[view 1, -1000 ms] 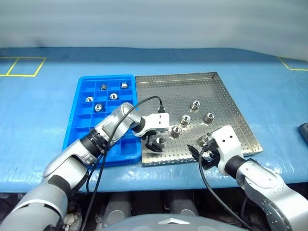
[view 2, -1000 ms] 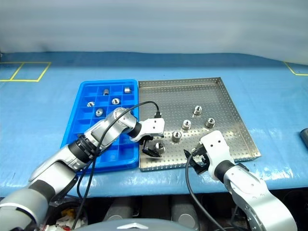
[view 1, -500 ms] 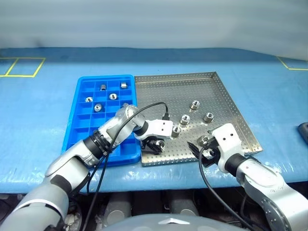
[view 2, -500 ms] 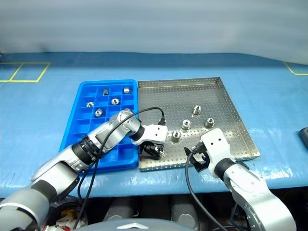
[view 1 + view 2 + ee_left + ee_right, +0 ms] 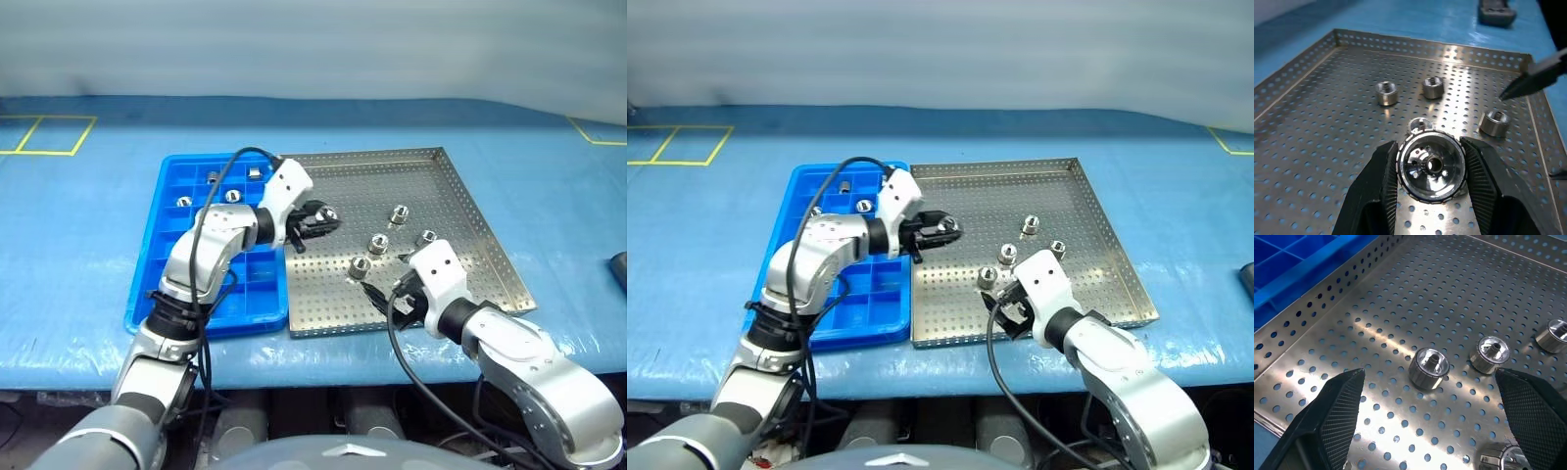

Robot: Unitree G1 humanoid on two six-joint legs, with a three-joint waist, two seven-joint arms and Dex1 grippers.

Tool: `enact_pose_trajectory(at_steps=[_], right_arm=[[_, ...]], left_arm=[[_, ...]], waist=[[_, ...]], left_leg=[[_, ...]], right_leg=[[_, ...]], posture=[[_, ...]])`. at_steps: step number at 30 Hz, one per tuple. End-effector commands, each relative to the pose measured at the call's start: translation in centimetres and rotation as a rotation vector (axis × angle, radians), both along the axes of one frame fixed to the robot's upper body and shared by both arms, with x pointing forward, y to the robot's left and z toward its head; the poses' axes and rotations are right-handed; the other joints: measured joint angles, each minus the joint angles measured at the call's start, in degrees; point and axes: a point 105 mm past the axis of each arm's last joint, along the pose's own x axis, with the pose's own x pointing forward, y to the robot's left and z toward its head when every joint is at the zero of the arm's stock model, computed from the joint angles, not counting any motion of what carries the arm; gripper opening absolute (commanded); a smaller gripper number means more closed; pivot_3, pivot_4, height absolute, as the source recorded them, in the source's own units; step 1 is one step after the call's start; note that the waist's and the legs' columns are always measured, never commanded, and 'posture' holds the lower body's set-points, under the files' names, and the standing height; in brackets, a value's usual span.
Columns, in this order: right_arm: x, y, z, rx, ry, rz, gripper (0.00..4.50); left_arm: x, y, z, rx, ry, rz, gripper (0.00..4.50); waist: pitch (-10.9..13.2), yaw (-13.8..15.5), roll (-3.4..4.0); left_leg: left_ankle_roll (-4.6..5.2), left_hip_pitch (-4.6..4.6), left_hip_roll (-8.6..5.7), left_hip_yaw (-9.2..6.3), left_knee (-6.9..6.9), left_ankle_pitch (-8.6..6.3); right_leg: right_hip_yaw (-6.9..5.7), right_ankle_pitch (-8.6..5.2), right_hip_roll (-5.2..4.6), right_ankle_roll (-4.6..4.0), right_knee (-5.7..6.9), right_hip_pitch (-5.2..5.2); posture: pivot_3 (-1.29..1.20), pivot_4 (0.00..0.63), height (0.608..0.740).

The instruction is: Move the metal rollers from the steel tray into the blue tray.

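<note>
Left gripper (image 5: 1431,166) clamps 1 roller (image 5: 1430,164) above the steel tray (image 5: 470,225), needs carrying left to a free blue tray (image 5: 181,294) cell; right gripper (image 5: 1430,396) gapes short of another roller (image 5: 1428,367).

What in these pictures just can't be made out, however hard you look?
- How many rollers sit in the blue tray: in both eye views the left arm covers several compartments.
- The dark object at the table's right side: cut off by the edge of the eye views.
- The steel tray floor under the right tool: hidden by it in the eye views.
- The underside of the roller held by the left tool: turned away from the left wrist view.
</note>
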Motion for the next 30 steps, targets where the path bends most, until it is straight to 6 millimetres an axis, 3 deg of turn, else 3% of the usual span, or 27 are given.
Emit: enact_pose_trajectory(at_steps=[1,8,14,22,30], right_arm=[[0.6,1.7,1.1,0.015,-0.053,0.092,4.50],[1.6,5.0,2.1,0.055,-0.110,0.262,4.50],[1.4,6.9,2.4,0.078,-0.161,0.381,4.50],[1.1,8.3,2.0,0.124,-0.141,0.431,4.50],[0.9,8.2,1.9,0.130,-0.140,0.402,4.50]], left_arm=[[0.4,3.2,2.8,-0.092,-0.110,0.243,1.68],[0.4,9.8,1.7,0.004,-0.218,0.677,1.68],[0.2,12.8,-0.5,0.063,-0.201,0.871,1.68],[0.4,13.8,-3.4,0.055,-0.070,0.954,1.68],[0.4,14.1,-5.3,0.095,0.028,0.964,1.68]], waist=[[0.0,0.6,-0.03],[0.0,3.5,-0.06],[0.0,5.9,-0.10],[0.0,7.0,-0.15],[0.0,7.2,-0.16]], left_leg=[[0.00,0.00,0.01,0.01,0.02,0.00],[0.01,-0.01,-0.05,-0.01,0.02,0.01],[0.01,-0.08,-0.07,-0.07,0.00,0.01],[0.03,-0.10,-0.04,-0.09,0.02,0.02],[0.02,-0.08,-0.03,-0.07,0.01,0.02]], right_leg=[[0.00,0.03,0.00,0.04,0.00,0.01],[-0.02,0.12,-0.01,0.17,-0.09,0.06],[-0.10,0.10,-0.08,0.11,-0.21,0.06],[-0.16,0.12,-0.09,0.04,-0.22,0.06],[-0.18,0.13,-0.08,-0.02,-0.22,0.06]], posture=[[0.16,0.150,0.740],[0.24,0.150,0.740],[0.29,0.150,0.740],[0.28,0.150,0.740],[0.27,0.150,0.740]])
